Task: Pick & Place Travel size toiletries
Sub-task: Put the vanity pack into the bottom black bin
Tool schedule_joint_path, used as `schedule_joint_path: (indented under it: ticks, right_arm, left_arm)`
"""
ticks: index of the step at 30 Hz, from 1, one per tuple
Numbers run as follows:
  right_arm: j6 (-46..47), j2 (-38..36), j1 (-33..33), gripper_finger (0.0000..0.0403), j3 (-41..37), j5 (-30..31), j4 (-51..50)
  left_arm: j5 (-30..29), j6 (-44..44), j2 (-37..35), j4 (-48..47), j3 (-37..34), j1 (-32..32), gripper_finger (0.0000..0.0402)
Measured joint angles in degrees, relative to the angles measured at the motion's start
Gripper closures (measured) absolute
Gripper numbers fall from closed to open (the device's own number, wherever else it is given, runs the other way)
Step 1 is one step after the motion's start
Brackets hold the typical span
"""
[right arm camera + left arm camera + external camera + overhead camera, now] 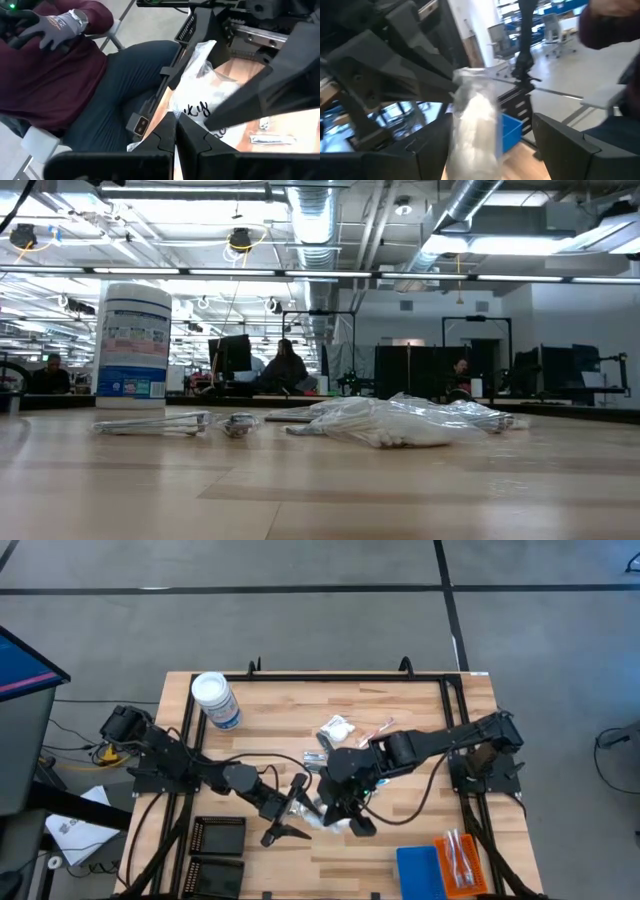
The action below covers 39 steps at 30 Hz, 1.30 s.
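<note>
Wood-slat counter (280, 720) stands on a grey floor; the low view looks across it into a hall with ceiling ducts and seated people behind.

1. Far left: the white-lidded jar (214, 700) stands upright near the counter's rear left corner. Two black trays (216, 836) lie at the front left edge.

2. Left gripper (288, 812) sits left of centre, near the front. Its fingers (425, 150) are spread wide, as the left wrist view shows. A clear bag (475, 125) with white contents hangs between them. Whether the fingers touch the bag cannot be told.

3. Centre: the right gripper (345, 812) is just beside the left one. Its fingers (165, 135) are fully closed, pinching the bag's edge (200, 95). The bag is lifted clear of the counter between the two grippers.

4. Centre rear: loose toiletries lie on the counter behind the grippers: a white sachet (336, 727), a small silvery piece (316, 760) and a pink toothbrush (380, 727). The low view shows them as a clear-wrapped heap (390, 423), with slim wrapped pieces (150, 423) to its left.

5. Front right: a blue tray (418, 870) and an orange tray (460, 862) lie side by side, touching. The orange tray holds wrapped items.

6. Right wrist view: a seated person in a maroon top, wearing a grey glove (55, 25), is beyond the counter's edge.
</note>
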Motion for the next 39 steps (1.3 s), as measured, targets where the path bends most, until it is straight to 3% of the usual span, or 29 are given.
schedule_joint_path:
  ticks: [8, 14, 23, 29, 37, 39]
  right_arm:
    - [-0.65, 0.0, -0.22, 0.0403, 0.0, -1.07, -0.37]
    - [-1.11, 0.0, -0.13, 0.0403, 0.0, -1.08, 0.24]
    - [-0.94, -0.02, -0.94, 0.0403, 0.0, -1.11, 1.07]
    - [0.31, -0.65, -0.29, 0.039, 0.25, -0.83, 0.17]
    - [2.85, -3.11, 2.37, 0.0334, 9.06, 0.68, -11.11]
    - [2.45, -4.05, 3.65, 0.0323, 11.53, 4.37, -13.51]
  left_arm:
    - [-1.46, -1.25, 0.0, -1.11, 0.0, 0.01, 0.0139]
    - [-0.09, -3.77, -0.02, -3.11, -0.02, 1.49, 0.0177]
    - [-0.58, -4.72, -0.02, -2.99, -0.02, 1.64, 0.0264]
    - [-0.43, -5.51, -0.02, -2.86, -0.02, 1.64, 0.0377]
    - [-0.08, -8.88, -0.81, -2.15, 0.0, 1.64, 0.0385]
    - [-0.08, -10.15, -1.94, -3.08, -0.08, 1.52, 0.0385]
